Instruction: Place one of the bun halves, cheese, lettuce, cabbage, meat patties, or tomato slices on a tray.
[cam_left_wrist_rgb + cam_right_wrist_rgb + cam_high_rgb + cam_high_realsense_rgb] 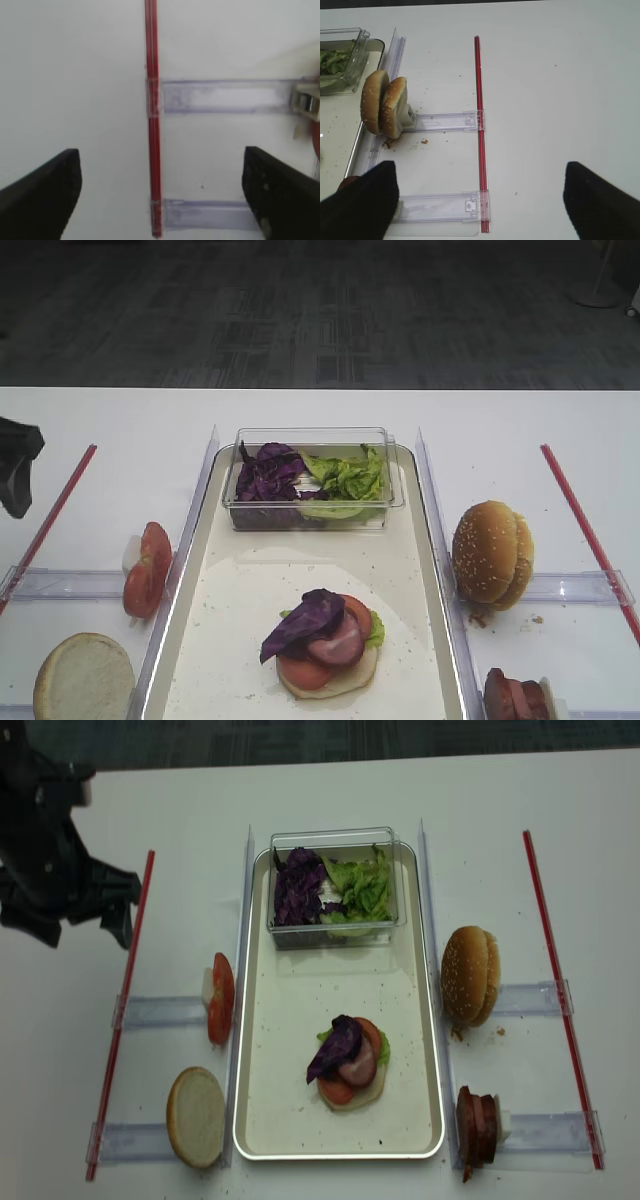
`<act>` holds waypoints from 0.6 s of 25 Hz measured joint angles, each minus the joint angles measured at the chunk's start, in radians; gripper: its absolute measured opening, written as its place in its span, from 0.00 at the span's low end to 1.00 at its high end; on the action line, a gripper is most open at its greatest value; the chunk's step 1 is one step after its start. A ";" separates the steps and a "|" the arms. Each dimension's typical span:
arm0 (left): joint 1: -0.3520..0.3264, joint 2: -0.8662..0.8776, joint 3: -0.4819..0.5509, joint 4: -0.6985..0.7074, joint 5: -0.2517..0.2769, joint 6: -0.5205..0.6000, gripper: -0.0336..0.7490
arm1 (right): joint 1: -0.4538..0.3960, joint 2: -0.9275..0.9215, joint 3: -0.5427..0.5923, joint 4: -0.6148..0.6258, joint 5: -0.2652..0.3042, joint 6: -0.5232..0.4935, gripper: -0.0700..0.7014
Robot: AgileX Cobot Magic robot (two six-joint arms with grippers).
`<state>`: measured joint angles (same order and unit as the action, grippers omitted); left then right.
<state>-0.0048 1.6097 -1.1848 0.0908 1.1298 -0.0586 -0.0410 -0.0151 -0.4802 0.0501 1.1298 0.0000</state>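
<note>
1. Pale flat-cut bun half [84, 677] lies at the near left desk [110, 430] edge.
2. Silver-rimmed tray [425, 540] holds a stack topped by crinkled purple cabbage [305, 623].
3. Both claws, left claw [160, 192] and right claw [480, 197], stand wide apart, empty, over bare outer desk.

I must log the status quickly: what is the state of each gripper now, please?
Left gripper: open, holding nothing, above the red strip.
Right gripper: open, holding nothing, away from the sesame bun halves.

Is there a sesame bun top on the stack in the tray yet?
No: the stack on the tray is topped by a purple cabbage leaf; the sesame buns stand outside.
</note>
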 joint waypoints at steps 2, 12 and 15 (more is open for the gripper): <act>0.000 -0.051 0.079 0.000 -0.021 0.000 0.81 | 0.000 0.000 0.000 0.000 0.000 0.000 0.97; 0.000 -0.362 0.397 -0.007 -0.070 0.000 0.81 | 0.000 0.000 0.000 0.000 0.000 0.000 0.97; 0.000 -0.458 0.465 -0.018 -0.070 0.000 0.81 | 0.000 0.000 0.000 0.000 0.000 0.000 0.97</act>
<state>-0.0048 1.1517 -0.7194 0.0728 1.0603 -0.0586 -0.0410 -0.0151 -0.4802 0.0501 1.1298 0.0000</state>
